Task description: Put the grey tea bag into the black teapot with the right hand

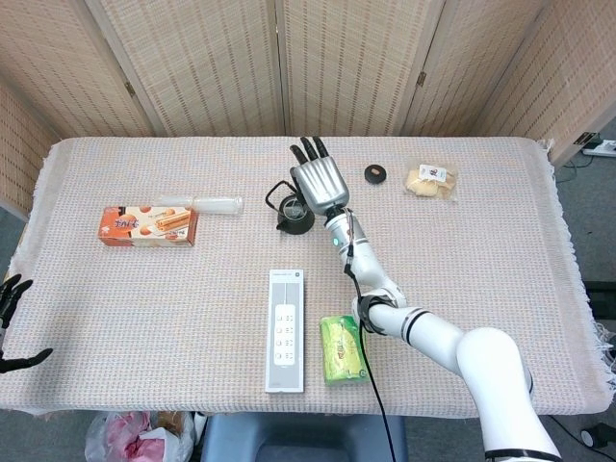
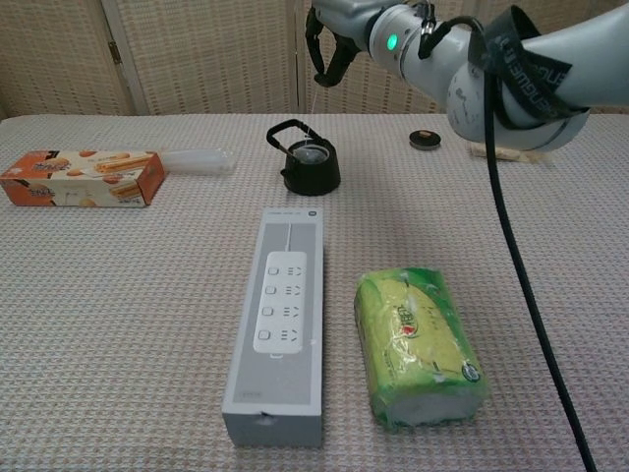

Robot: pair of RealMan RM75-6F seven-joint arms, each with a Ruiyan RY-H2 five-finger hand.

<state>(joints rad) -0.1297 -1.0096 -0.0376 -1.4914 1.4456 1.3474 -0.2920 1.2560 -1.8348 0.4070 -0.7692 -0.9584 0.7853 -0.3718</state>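
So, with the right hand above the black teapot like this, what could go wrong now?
1. The right hand seems to pinch a thin string that runs down to the grey tea bag in the black teapot. Lifting before release could pull the bag out again.
2. The teapot is small and probably light; a tug on the string or a low finger could tip it.
3. If dropped badly, the string may snag on the handle.
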